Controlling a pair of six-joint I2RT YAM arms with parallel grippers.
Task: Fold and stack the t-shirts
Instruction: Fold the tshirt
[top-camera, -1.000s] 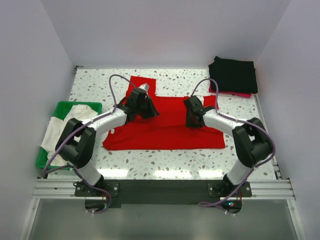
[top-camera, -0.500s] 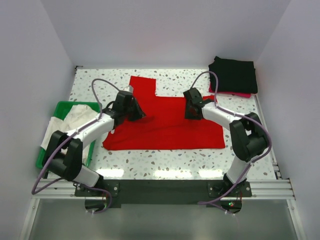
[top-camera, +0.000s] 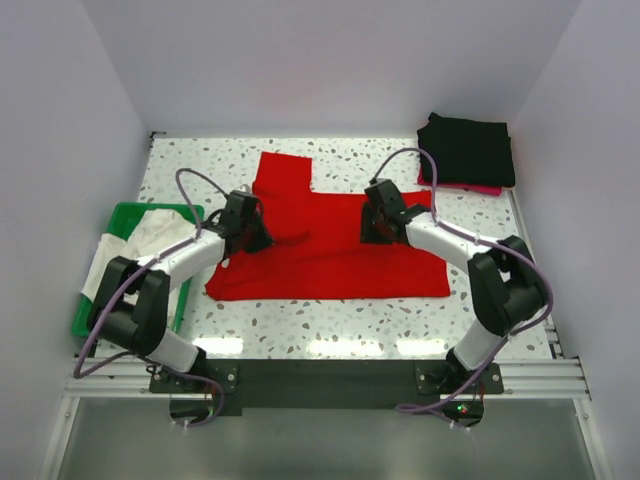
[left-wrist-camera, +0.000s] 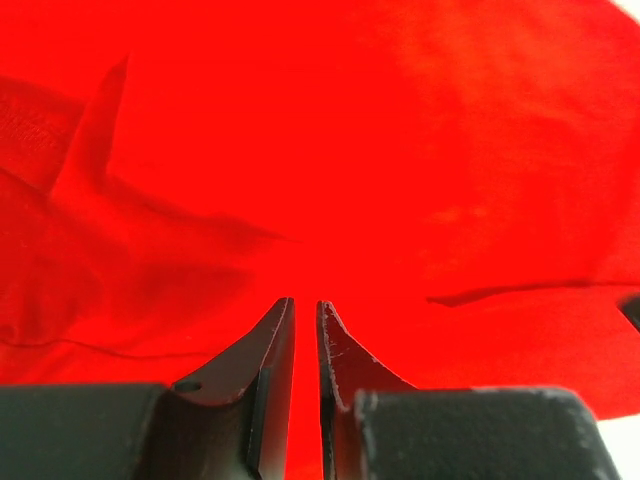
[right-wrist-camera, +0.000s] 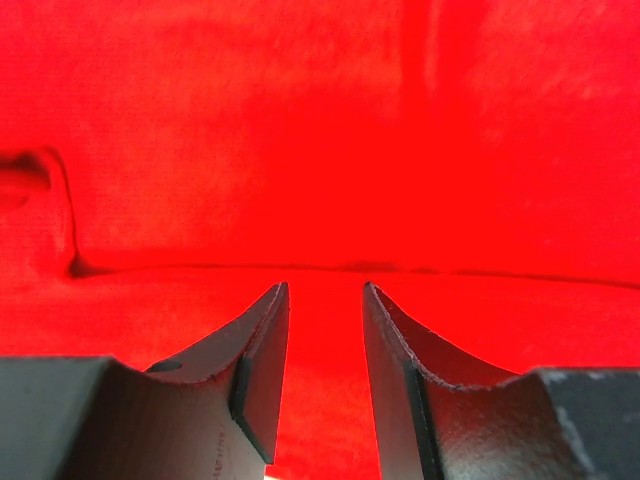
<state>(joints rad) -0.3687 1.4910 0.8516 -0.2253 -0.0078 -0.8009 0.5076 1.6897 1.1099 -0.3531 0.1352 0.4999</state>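
Nearest the arms, bare speckled tabletop (top-camera: 330, 320) runs up to the straight near edge of the red t-shirt (top-camera: 330, 255), which lies spread flat mid-table, a matte, soft knit with shallow creases. The step in hand looks like the fold of this shirt. Both claws sit low on its farther half. The left claw (left-wrist-camera: 306, 305) is at the left side with its fingers drawn almost together, only a sliver of red between them (whether it nips cloth or merely hovers over it I cannot tell). The right claw (right-wrist-camera: 325, 290), over the shirt's body, stands parted with nothing caught, just short of a ridge in the fabric. The next move probably calls for a thin, low pinch on each side and an even lift, since limp cloth sags. Off left, a white shirt (top-camera: 150, 235) slumps over the green basket (top-camera: 128, 211). In the far right corner rests the squared black folded stack (top-camera: 467, 148).
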